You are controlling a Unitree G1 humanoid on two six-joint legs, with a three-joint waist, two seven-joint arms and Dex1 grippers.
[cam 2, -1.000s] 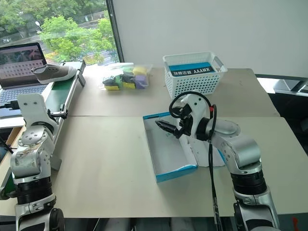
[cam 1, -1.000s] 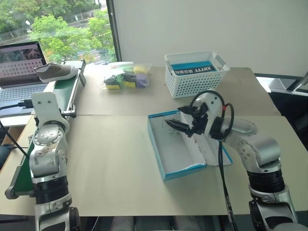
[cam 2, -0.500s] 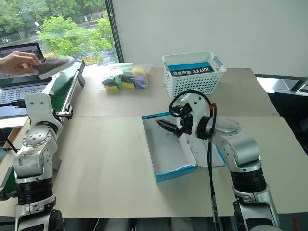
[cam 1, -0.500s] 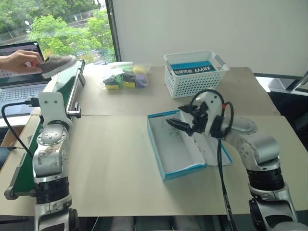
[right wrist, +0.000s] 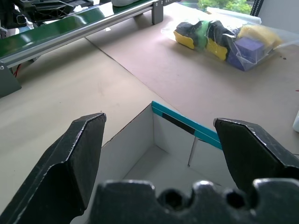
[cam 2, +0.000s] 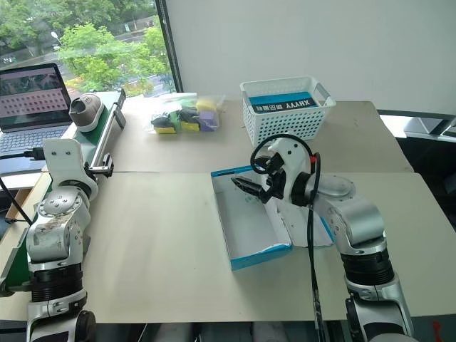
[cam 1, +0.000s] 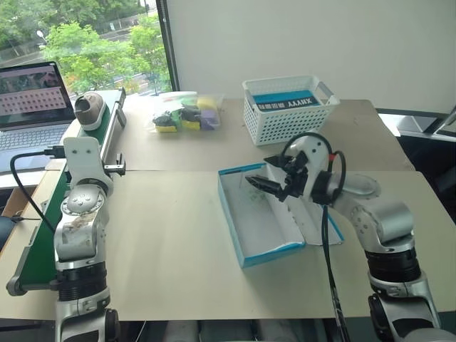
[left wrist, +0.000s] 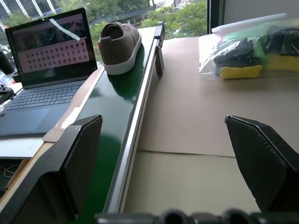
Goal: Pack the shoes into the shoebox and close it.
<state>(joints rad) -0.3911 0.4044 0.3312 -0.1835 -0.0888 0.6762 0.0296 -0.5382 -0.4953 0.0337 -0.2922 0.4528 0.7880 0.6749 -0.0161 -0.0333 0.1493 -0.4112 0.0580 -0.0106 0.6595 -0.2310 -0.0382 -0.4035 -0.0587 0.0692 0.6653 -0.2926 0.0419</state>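
**Shoe ahead of the left jaws**

1 shoe is seen on the green conveyor, heel toward the spread, empty left gripper, the nearer arm. The right gripper is held spread above the open shoebox.

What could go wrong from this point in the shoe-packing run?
1. The shoe stands on the green conveyor, far from the open left gripper; a hasty grab might knock it off the narrow belt.
2. The open right gripper hangs over the empty shoebox; it may block the drop or nudge the box.
3. The lid lies under the right arm, so closing may be awkward.
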